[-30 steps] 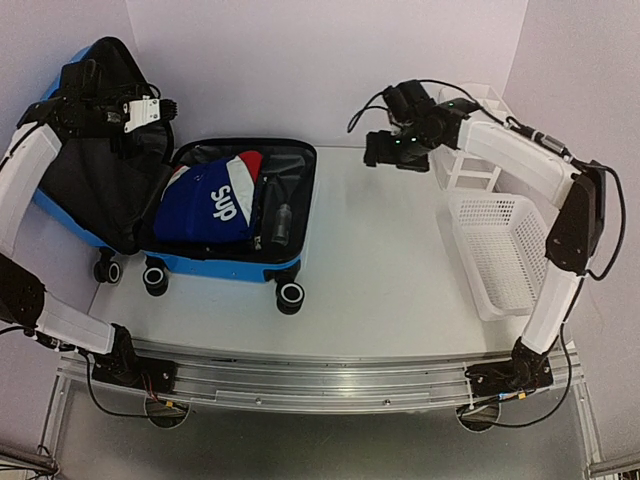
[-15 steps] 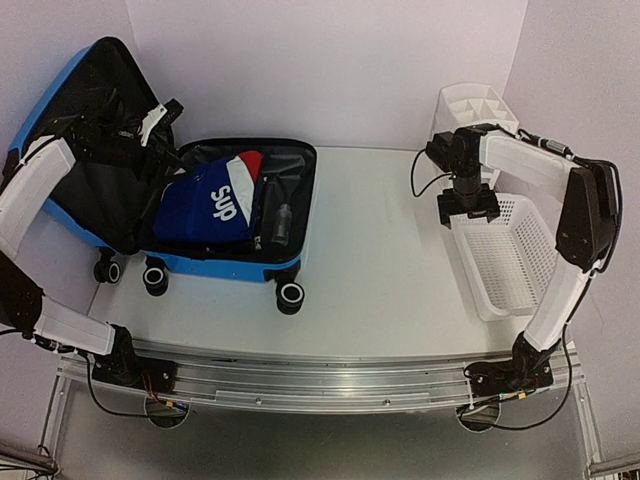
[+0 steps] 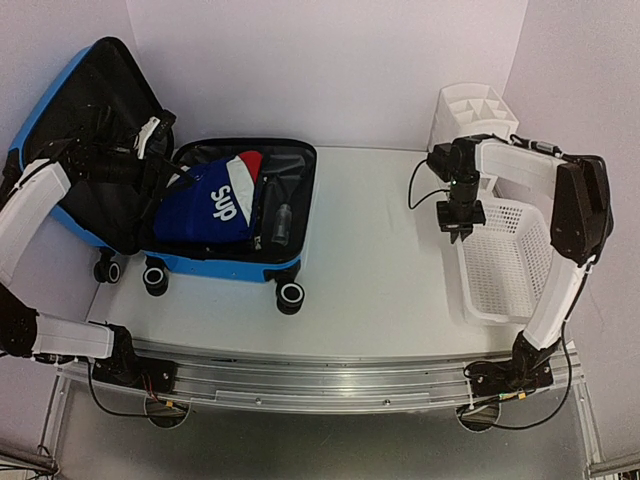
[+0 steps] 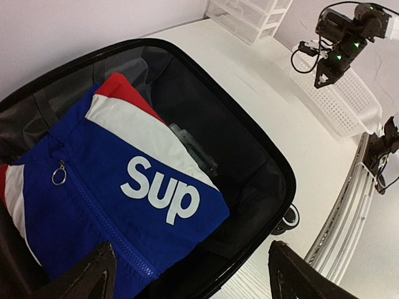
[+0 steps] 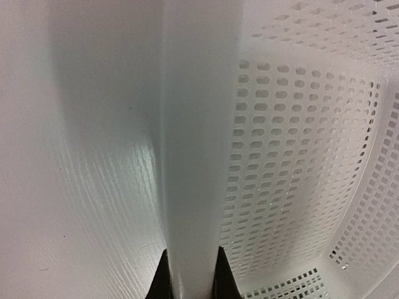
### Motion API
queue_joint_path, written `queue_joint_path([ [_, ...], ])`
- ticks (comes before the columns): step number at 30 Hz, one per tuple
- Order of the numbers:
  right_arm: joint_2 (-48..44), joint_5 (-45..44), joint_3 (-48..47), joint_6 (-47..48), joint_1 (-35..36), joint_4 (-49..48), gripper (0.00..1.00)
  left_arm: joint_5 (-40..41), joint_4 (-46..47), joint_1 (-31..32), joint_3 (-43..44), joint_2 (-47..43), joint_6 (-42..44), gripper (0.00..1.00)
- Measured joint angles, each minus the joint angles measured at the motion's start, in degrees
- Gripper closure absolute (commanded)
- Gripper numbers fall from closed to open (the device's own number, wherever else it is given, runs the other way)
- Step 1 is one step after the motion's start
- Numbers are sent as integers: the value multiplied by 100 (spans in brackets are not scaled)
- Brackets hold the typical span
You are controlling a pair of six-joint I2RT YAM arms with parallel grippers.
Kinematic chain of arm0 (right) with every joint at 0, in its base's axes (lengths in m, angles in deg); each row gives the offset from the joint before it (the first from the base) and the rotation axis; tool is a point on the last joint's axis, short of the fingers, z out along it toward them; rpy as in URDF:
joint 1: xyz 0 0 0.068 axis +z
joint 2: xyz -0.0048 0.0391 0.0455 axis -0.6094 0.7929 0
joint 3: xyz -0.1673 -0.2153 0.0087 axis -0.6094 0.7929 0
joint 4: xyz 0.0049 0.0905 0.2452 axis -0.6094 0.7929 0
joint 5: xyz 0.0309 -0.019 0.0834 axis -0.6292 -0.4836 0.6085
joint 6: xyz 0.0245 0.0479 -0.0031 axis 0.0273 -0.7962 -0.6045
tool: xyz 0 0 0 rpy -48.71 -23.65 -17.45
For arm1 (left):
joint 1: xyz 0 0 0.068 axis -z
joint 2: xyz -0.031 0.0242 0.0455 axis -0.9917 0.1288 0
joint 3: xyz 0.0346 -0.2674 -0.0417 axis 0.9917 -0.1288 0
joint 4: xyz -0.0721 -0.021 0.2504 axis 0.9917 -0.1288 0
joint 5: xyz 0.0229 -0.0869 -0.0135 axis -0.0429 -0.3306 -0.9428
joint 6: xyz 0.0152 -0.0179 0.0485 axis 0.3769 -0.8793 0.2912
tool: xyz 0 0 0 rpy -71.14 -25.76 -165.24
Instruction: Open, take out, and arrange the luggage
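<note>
The blue luggage (image 3: pixel 215 266) lies open at the table's left, its lid (image 3: pixel 55 95) standing up against the wall. A blue, white and red "Sup" jacket (image 3: pixel 215 200) fills the black-lined base (image 4: pixel 274 168). My left gripper (image 3: pixel 150 135) hovers open by the lid, above the jacket (image 4: pixel 124 205), holding nothing; in the wrist view its gap (image 4: pixel 190 258) is over the jacket's edge. My right gripper (image 3: pixel 460 225) points down, shut on the left rim (image 5: pixel 199 124) of the white basket (image 3: pixel 510 270), with the gripper (image 5: pixel 192 265) pinching that rim.
A white compartmented organizer (image 3: pixel 470 110) stands at the back right behind the basket. A small clear bottle (image 3: pixel 281 222) and dark items lie beside the jacket in the luggage. The luggage's wheels (image 3: pixel 290 296) sit at its near edge.
My right arm swung from mid-table over to the basket, dropped and shut on its left rim. My left gripper shifted slightly down beside the lid.
</note>
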Motion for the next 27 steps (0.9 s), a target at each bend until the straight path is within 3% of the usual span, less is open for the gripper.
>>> queue_joint_path([
  [5, 110, 232, -388, -395, 468, 112, 100, 176, 658, 0, -582, -247, -1118, 17],
  [15, 1721, 487, -2834, -1124, 1843, 54, 100, 1279, 1582, -6, -1289, -571, -3438, 18],
  [27, 2680, 787, -4448, -1751, 1879, 164, 100, 1625, 1616, -7, -1427, -325, -3929, 18],
])
